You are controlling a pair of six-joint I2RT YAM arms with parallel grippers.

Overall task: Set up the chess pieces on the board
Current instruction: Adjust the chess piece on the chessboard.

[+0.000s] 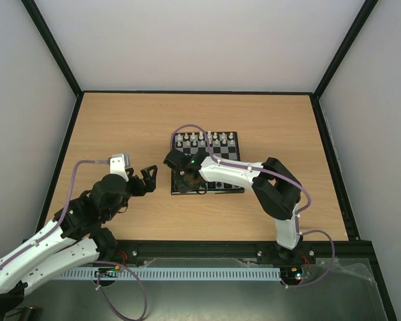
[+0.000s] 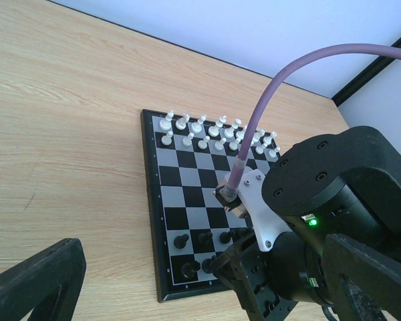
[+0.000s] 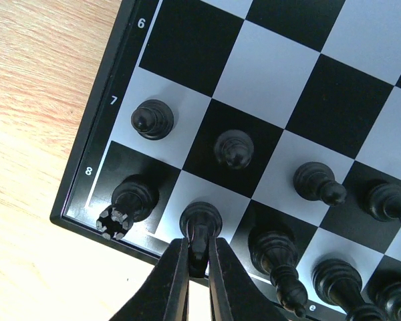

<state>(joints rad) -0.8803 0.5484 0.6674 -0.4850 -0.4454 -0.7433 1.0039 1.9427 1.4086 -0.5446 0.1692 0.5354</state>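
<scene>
The board (image 1: 222, 152) lies mid-table, with white pieces (image 1: 207, 140) along its far rows and black chess pieces (image 2: 190, 241) on its near rows. My right gripper (image 3: 199, 257) is shut on the top of a small black piece (image 3: 200, 221). That piece's round base sits on the silvery square beside the corner rook (image 3: 130, 200). Black pawns (image 3: 234, 148) stand in the row ahead of it, and a bishop (image 3: 277, 257) stands to its right. My left gripper (image 1: 147, 179) hangs open just left of the board, with nothing between its fingers (image 2: 37, 281).
The right arm (image 2: 321, 200) and its purple cable reach over the board's near half and hide part of the black rows. Bare wooden table (image 1: 120, 134) surrounds the board. Black frame rails and grey walls border the table.
</scene>
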